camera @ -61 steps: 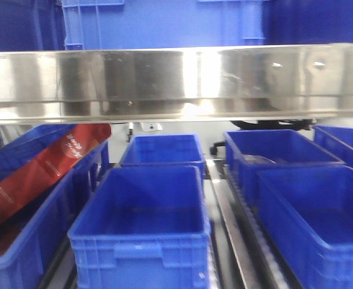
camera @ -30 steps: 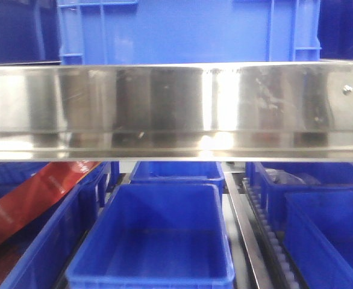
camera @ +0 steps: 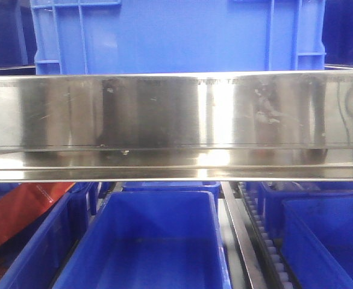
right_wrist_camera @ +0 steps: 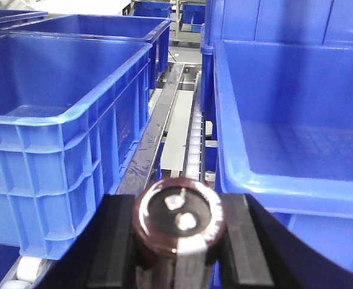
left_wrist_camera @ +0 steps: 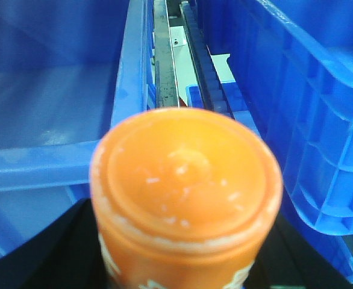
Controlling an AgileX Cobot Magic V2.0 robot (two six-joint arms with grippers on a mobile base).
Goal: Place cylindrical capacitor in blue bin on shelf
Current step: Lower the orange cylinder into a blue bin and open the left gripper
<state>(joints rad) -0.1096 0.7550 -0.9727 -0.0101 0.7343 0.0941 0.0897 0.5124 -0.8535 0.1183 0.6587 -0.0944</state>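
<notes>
The right tool (right_wrist_camera: 179, 244) is clamped on the capacitor (right_wrist_camera: 179, 218), with a black pad on each side and its dark top facing the camera. It sits in front of the gap between the left bin (right_wrist_camera: 68, 114) and the right bin (right_wrist_camera: 285, 194), not yet over either. The left tool (left_wrist_camera: 185, 265) grips an orange-capped bottle (left_wrist_camera: 185, 174) and is best held aside.

The step in hand looks like the carry to a bin. To do it well, raise the capacitor clear of the chosen rim, move it over the bin's open floor, lower it, and only then loosen the pads.
</notes>
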